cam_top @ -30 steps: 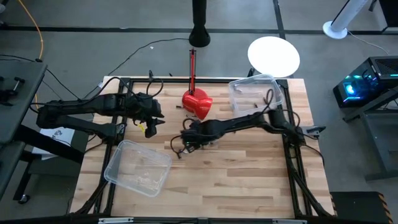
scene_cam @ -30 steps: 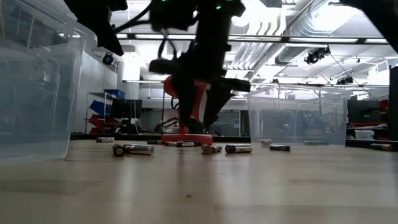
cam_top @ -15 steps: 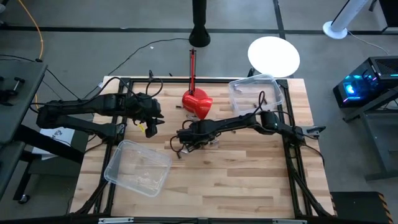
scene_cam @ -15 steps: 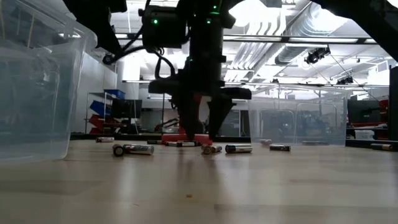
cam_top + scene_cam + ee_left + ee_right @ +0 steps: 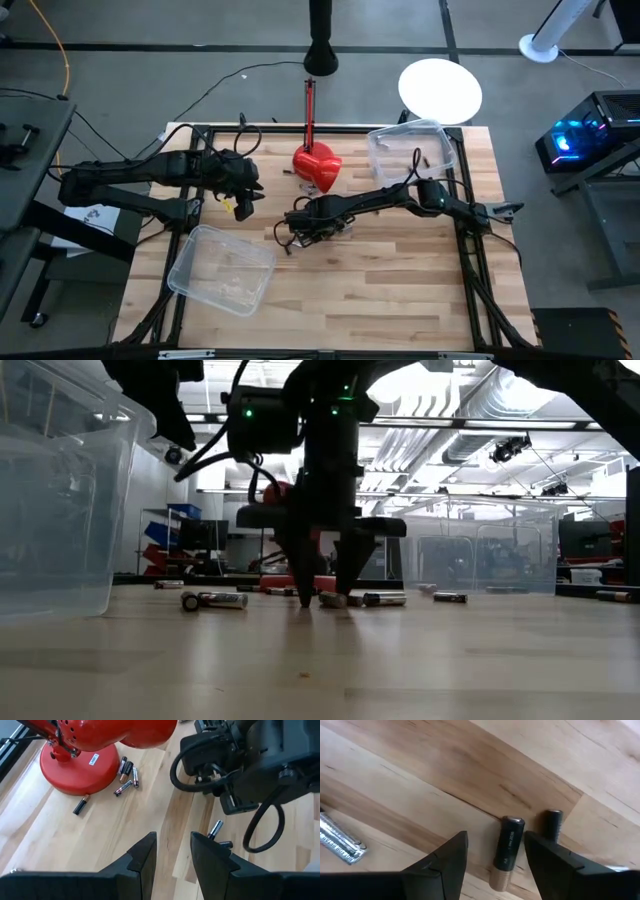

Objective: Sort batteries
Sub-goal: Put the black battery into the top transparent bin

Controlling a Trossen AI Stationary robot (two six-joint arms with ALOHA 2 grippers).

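Observation:
Small dark and silvery batteries lie scattered flat on the wooden table near the red stand [image 5: 317, 167]. My right gripper [image 5: 325, 592] is open and lowered to the table at its middle. Its fingers stand on either side of a dark battery with a gold end [image 5: 507, 851], apart from it. A second dark battery [image 5: 551, 824] and a silvery one [image 5: 340, 840] lie close by. My left gripper [image 5: 243, 196] hovers open left of the red stand, holding nothing. More batteries [image 5: 125, 776] lie by the stand's base.
One clear plastic bin [image 5: 222, 268] stands at the near left, another [image 5: 410, 150] at the far right corner. The red stand with its upright rod sits at the far middle. Cables trail from both arms. Bare wood shows along the near side.
My right gripper has moved a little toward the table's left and come down until its open fingertips reach the tabletop around one battery. It has also turned from slanted to pointing straight down. The left arm has kept still.

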